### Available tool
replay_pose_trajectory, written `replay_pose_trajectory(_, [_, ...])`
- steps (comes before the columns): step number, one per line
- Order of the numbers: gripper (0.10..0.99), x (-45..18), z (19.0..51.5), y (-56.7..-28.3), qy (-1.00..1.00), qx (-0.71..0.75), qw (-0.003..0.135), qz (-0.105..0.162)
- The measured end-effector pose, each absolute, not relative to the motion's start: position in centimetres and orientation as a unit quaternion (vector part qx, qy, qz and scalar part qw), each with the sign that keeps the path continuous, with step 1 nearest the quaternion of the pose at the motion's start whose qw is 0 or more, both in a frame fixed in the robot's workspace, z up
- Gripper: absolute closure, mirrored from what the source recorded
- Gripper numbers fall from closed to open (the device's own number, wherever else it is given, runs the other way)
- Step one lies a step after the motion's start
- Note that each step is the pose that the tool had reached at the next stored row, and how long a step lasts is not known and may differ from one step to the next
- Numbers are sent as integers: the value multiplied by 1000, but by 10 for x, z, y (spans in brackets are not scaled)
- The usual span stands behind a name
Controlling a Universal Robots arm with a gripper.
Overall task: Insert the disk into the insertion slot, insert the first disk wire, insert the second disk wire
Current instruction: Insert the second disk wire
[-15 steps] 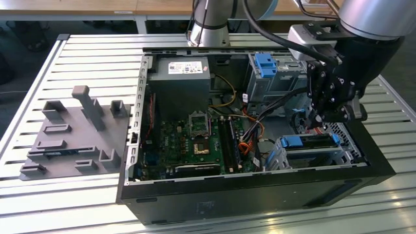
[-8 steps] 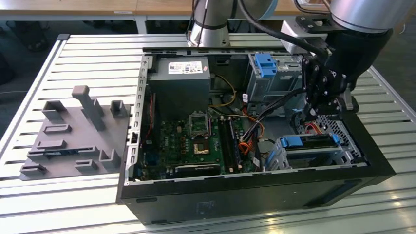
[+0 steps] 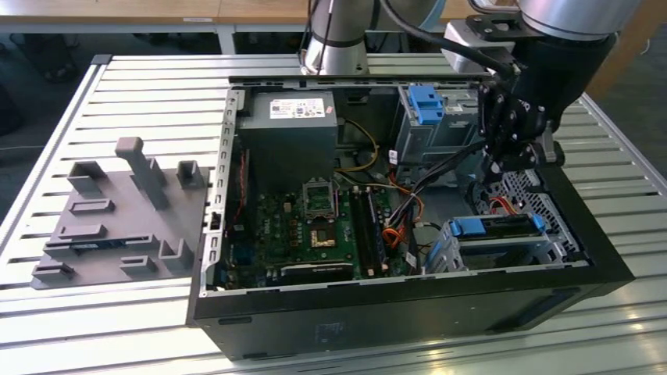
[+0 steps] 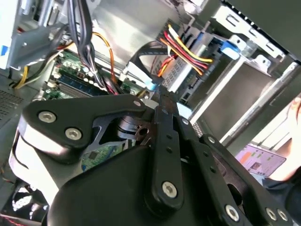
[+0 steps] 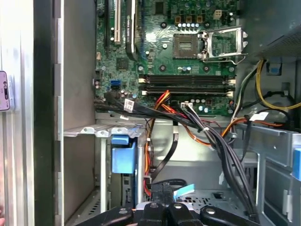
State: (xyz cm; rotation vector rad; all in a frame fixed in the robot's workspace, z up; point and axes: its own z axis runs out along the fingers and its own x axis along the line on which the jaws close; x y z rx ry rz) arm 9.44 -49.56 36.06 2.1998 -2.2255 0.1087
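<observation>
Gripper (image 3: 518, 160) fingertips hidden in ext. view behind own linkage and case wall; jaw state not readable. Second wrist view: gripper (image 4: 157, 96) body blocks most of motherboard (image 4: 70, 77); tips blurred against cable bundle (image 4: 188, 52). First wrist view: gripper (image 5: 164, 205) cut off by picture edge. Disk (image 3: 498, 226) inside insertion slot (image 3: 501, 246); blue carrier tabs and dark top seen, label not visible. Wire ends at disk too small to tell whether seated.
</observation>
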Motion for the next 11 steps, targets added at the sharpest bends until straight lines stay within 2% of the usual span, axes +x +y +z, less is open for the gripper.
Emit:
replay_pose_trajectory(5, [973,94,359,-491,-711,703,12,30])
replay_pose_trajectory(6, [914,94,359,-491,-711,703,12,30])
replay_pose_trajectory(11, [898,94,354,-491,-711,703,12,30])
